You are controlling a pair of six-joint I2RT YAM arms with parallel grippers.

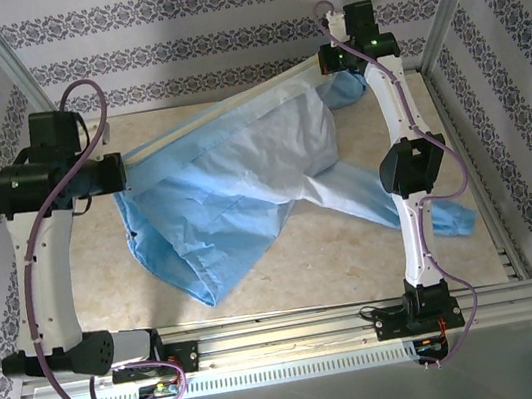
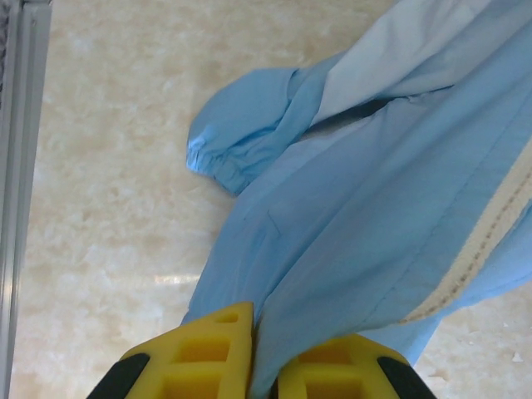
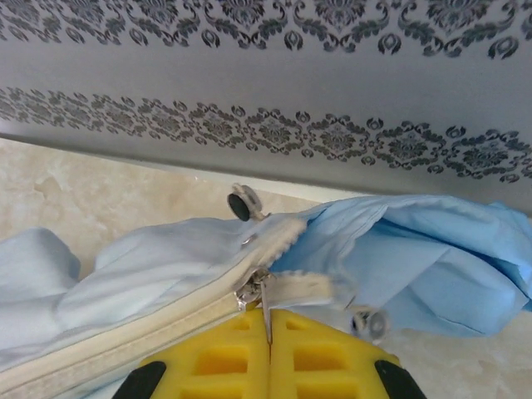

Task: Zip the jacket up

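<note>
Far right, my right gripper [image 3: 268, 316] pinches slider [image 3: 252, 291], left gripper [image 2: 270, 337] clamps jacket [image 2: 357, 208] hem; zipper [image 3: 125, 349] nearly closed, short pull next.

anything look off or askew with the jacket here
The jacket stretches taut and diagonal between the left pincer and right pincer, the rest crumpled in a heap. One sleeve trails out under the right arm. No damage visible.
</note>
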